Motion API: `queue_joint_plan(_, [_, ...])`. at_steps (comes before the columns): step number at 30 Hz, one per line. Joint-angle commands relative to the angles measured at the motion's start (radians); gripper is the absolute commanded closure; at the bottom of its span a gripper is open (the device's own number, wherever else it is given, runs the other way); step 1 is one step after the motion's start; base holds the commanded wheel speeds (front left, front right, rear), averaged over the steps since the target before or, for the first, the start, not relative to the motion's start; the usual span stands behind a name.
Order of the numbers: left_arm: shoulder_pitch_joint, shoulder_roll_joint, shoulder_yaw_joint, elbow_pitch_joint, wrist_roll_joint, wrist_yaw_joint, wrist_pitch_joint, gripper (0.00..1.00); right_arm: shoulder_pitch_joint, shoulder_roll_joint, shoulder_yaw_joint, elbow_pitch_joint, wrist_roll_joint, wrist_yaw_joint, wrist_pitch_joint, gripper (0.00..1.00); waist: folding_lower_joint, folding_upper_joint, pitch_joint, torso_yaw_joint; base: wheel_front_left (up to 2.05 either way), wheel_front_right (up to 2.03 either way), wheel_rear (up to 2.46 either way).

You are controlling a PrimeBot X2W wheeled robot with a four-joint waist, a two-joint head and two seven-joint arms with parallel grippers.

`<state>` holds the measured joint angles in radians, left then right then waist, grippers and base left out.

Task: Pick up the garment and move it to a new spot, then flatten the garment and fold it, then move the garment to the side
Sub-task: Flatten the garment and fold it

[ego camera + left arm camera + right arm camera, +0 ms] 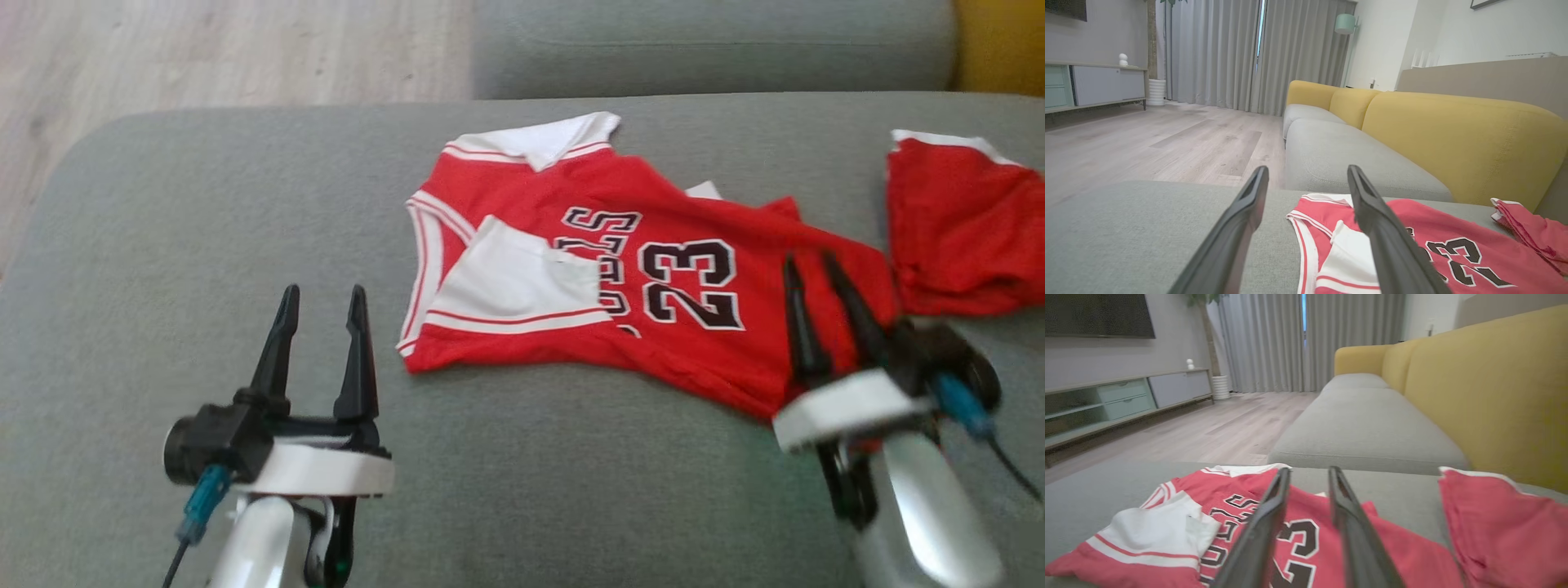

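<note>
A red basketball jersey [653, 286] with white trim and a black 23 lies crumpled on the grey sofa cushion [204, 229], its upper parts folded over. The same jersey [1453, 249] fills the lower right of the left wrist view, and the jersey [1306, 539] sits under the fingers in the right wrist view. My left gripper [322, 298] stands open over bare cushion, left of the jersey's edge. My right gripper [811, 268] hovers open above the jersey's right end, with nothing between its fingers. The left gripper [1308, 171] and right gripper [1308, 473] both show empty gaps.
A second red garment [963, 229] with white trim lies at the right of the cushion. Beyond it rises the yellow sofa back [1453, 139]. Another grey seat [710, 49] adjoins at the far side. Wooden floor [204, 57] lies past the cushion's left edge.
</note>
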<state>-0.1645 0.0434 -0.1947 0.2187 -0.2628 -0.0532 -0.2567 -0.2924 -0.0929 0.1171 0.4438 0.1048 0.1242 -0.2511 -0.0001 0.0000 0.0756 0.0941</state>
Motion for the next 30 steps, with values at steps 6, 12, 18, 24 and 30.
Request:
queue_joint_plan(6, [0.006, 0.007, 0.043, -0.029, 0.007, -0.013, -0.005, 0.0, 0.163, 0.042, -0.088, -0.201, -0.041, 0.007, -0.011, 0.0, 0.0001, 0.0, -0.012, -0.058, 0.0, 0.0, 0.0])
queue_joint_plan(12, [0.016, 0.007, 0.046, -0.025, 0.014, -0.021, -0.005, 0.0, 0.198, 0.042, -0.081, -0.229, -0.013, 0.007, -0.011, 0.0, 0.0001, 0.0, -0.012, -0.068, 0.0, 0.0, 0.0])
queue_joint_plan(18, [0.013, 0.007, 0.044, -0.028, 0.021, -0.025, -0.005, 0.0, 0.185, 0.042, -0.086, -0.236, -0.01, 0.007, -0.011, 0.0, 0.0001, 0.0, -0.009, -0.064, 0.0, 0.0, 0.0])
queue_joint_plan(24, [0.002, 0.007, 0.03, -0.035, 0.02, -0.026, -0.005, 0.0, 0.167, 0.043, -0.079, -0.241, -0.031, 0.007, -0.011, 0.0, 0.0001, 0.0, 0.014, -0.038, 0.0, 0.0, 0.0])
queue_joint_plan(30, [-0.029, 0.007, 0.013, -0.038, 0.016, -0.028, -0.005, 0.0, 0.085, 0.043, -0.004, -0.196, -0.075, 0.007, 0.018, 0.0, 0.0001, 0.0, 0.07, 0.011, 0.0, 0.0, 0.0])
